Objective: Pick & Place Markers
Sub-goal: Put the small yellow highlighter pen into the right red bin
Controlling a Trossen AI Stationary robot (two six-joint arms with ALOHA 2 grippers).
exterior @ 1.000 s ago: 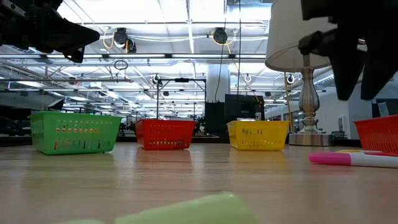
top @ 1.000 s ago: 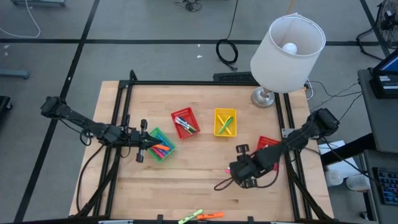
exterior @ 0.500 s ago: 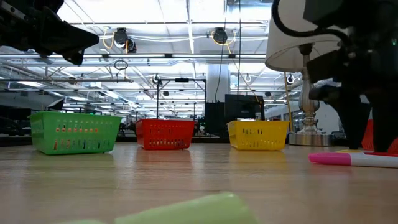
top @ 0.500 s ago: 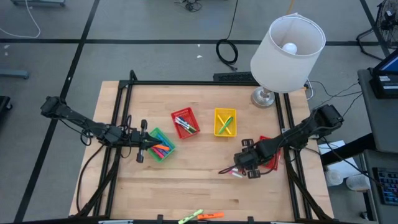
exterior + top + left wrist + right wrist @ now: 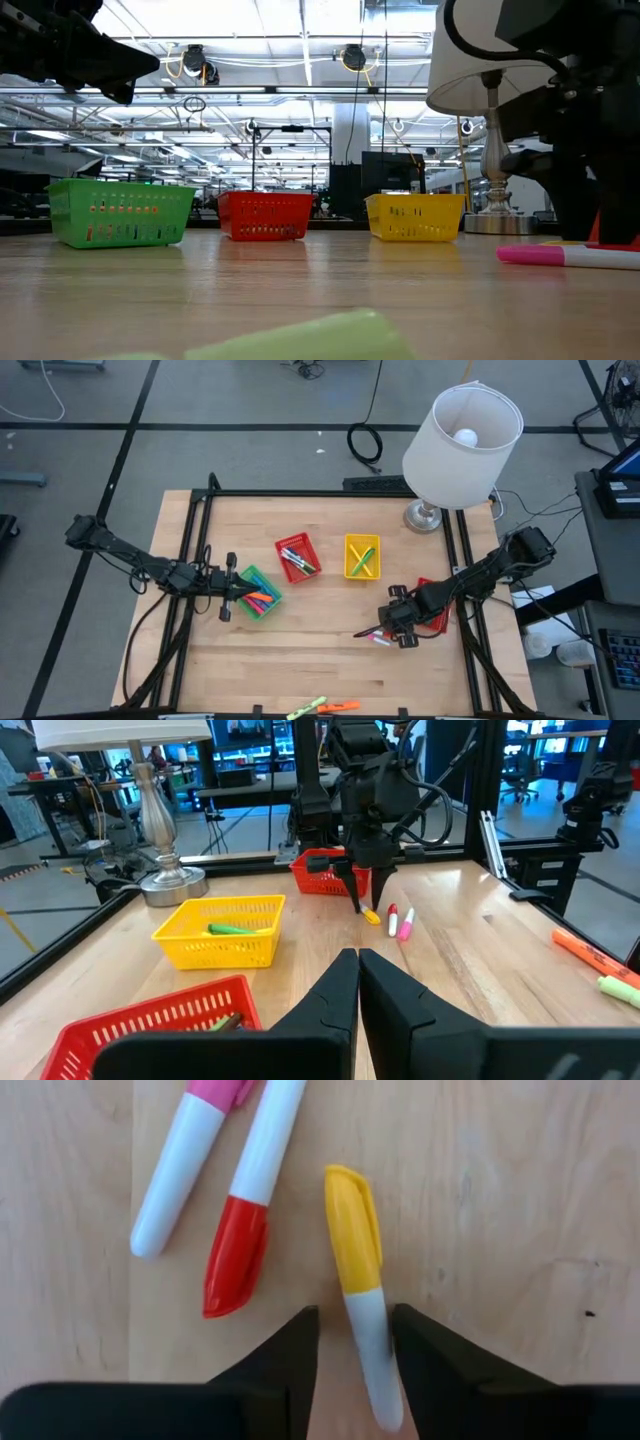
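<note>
since a second ago the right gripper [image 5: 350, 1345] has come down over three loose markers; the left arm has not changed.

the step in hand is the pick of the yellow marker [image 5: 358, 1280]. in the right wrist view the jaws are apart, one finger on each side of its white barrel, and they do not clamp it yet. i judge the next move calls for a little more descent and then closing on the barrel, without pushing the red marker [image 5: 245, 1220] that lies just beside it. the pink marker [image 5: 185, 1165] lies beside the red one.

these three markers lie flat on the worktop, near the right red basket [image 5: 434, 592]. each has a white barrel and a coloured cap.

the left gripper [image 5: 357, 975] waits over the green basket [image 5: 259, 593] with its jaws together and empty. other markers are already in the green basket, the middle red basket [image 5: 297, 556] and the yellow basket [image 5: 362, 556]. a green marker [image 5: 303, 708] and an orange marker [image 5: 340, 706] lie at the near edge.
</note>
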